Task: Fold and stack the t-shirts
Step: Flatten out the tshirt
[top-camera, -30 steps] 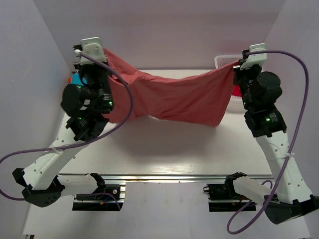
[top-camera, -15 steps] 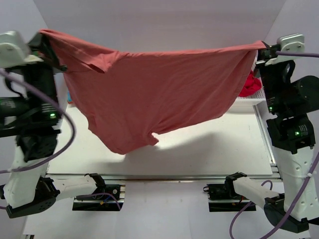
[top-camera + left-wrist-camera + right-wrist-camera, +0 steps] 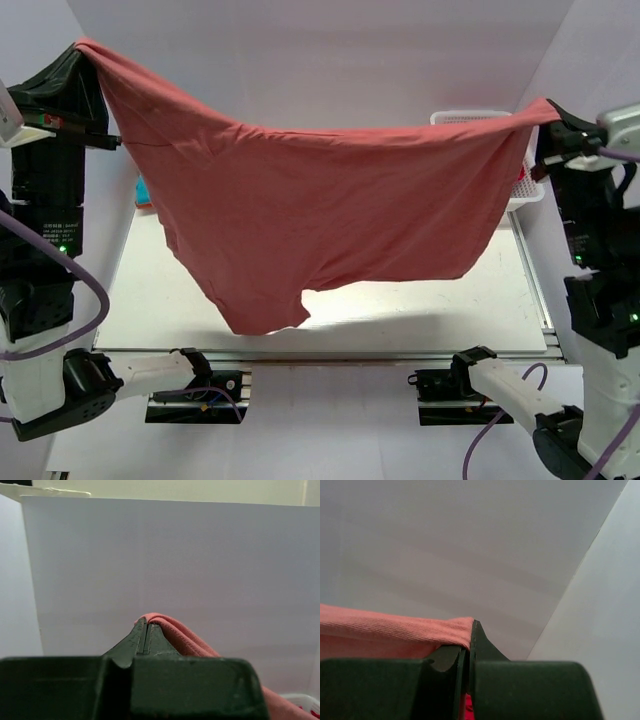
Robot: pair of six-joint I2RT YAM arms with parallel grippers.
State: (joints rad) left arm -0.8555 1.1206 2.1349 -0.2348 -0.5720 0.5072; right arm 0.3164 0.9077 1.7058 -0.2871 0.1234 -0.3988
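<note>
The left hand [image 3: 88, 52] pinches one top corner of the red t-shirt [image 3: 320, 210], which hangs spread above the counter [image 3: 470, 300], and the right hand [image 3: 546, 108] pinches the other, so laying it flat likely wants both lowered level, edge taut, the low hem meeting the counter first

A white basket [image 3: 466, 117] sits at the far right corner of the white table [image 3: 450, 305].
</note>
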